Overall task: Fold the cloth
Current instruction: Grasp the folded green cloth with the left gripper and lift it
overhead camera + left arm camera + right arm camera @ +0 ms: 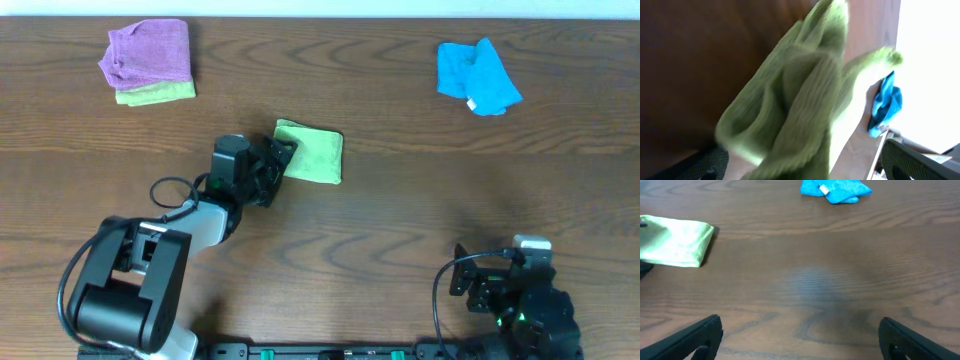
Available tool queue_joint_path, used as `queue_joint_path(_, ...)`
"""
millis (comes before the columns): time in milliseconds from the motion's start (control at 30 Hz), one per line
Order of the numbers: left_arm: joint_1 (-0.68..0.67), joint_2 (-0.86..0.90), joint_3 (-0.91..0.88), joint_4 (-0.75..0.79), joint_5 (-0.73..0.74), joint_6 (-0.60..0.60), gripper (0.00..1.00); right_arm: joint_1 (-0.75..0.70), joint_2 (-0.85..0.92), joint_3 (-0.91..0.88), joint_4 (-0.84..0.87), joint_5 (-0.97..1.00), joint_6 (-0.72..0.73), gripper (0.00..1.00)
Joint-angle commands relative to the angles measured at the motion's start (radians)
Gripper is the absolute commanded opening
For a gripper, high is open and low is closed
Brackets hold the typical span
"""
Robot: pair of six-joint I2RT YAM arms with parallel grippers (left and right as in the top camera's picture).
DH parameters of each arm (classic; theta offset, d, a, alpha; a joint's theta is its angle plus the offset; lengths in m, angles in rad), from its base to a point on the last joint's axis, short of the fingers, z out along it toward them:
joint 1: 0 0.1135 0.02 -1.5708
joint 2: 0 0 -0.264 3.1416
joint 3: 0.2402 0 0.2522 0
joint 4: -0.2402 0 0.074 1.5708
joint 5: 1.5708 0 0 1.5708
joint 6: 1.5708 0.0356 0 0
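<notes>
Overhead view is showing the left gripper (281,160) resting at one edge of the cloth (313,153). The cloth is lying as a compact folded rectangle on the table (420,215), directly ahead of the fingertips. In the left wrist view the two fingers (707,162) are showing as dark shapes in the lower corners, spread wide. The lime-green terry (790,100) is filling the space between and beyond them in a blurred bunch. Nothing is looking pinched, though whether the tips are touching the fabric is not clear.

The right gripper (468,277) is hovering well above bare wood, well apart from the cloth. In its own wrist view the fingers (690,340) are standing wide apart and holding nothing. From there the cloth (676,242) is lying far ahead and off to the left of the left finger.

A blue cloth (478,75) is lying crumpled far beyond both pairs of fingers, near the far table edge. A purple cloth (148,52) is sitting on another green cloth (160,95), well off to the side of the left fingers.
</notes>
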Motion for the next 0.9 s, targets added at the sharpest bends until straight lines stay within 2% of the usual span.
queue_joint_path(0,-0.002,0.101,-0.006,-0.002,-0.050,-0.035,1.00,-0.006,-0.006,-0.005,-0.001,0.010,0.016,0.99)
queue_joint_path(100,-0.003,0.143,0.005,0.044,-0.027,-0.043,1.00,-0.006,-0.006,-0.005,-0.001,0.010,0.016,0.99)
queue_joint_path(167,-0.003,0.151,0.007,0.043,-0.029,-0.046,0.90,-0.006,-0.006,-0.005,-0.001,0.010,0.016,0.99)
queue_joint_path(200,-0.003,0.151,0.007,0.043,-0.031,-0.045,0.84,-0.006,-0.006,-0.005,-0.001,0.010,0.016,0.99)
queue_joint_path(300,-0.003,0.151,0.007,0.043,-0.043,-0.038,0.54,-0.006,-0.006,-0.005,-0.001,0.010,0.016,0.99)
queue_joint_path(400,-0.003,0.151,0.007,0.044,-0.056,0.008,0.40,-0.006,-0.006,-0.005,-0.001,0.010,0.016,0.99)
queue_joint_path(467,-0.003,0.156,0.007,0.044,-0.056,0.042,0.19,-0.006,-0.006,-0.005,-0.001,0.010,0.016,0.99)
queue_joint_path(533,-0.003,0.164,0.007,0.045,-0.056,0.081,0.07,-0.006,-0.006,-0.005,-0.001,0.010,0.016,0.99)
queue_joint_path(667,-0.003,0.204,0.007,0.061,-0.038,0.164,0.06,-0.006,-0.006,-0.005,-0.001,0.010,0.016,0.99)
queue_joint_path(867,0.001,0.246,0.013,0.194,0.032,0.291,0.06,-0.006,-0.006,-0.005,-0.001,0.010,0.016,0.99)
